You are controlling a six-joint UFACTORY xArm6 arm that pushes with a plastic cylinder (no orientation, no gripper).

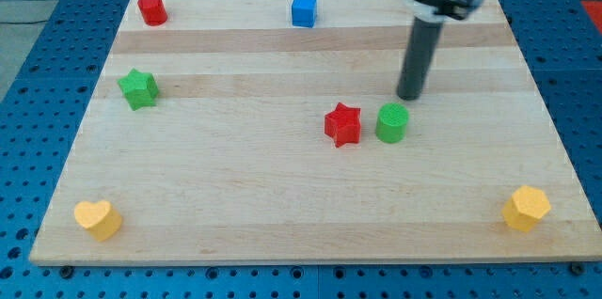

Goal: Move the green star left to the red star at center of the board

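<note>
The green star (138, 88) lies near the view's left edge of the wooden board (235, 186). The red star (342, 124) lies near the board's center, far to the right of the green star. A green cylinder (392, 122) stands just right of the red star, close beside it. My tip (408, 98) rests on the board just above and slightly right of the green cylinder, far from the green star.
A red cylinder (152, 8) sits at the top left and a blue cube (303, 10) at the top middle. A yellow heart (98, 218) lies at the bottom left and a yellow hexagon (526, 208) at the bottom right.
</note>
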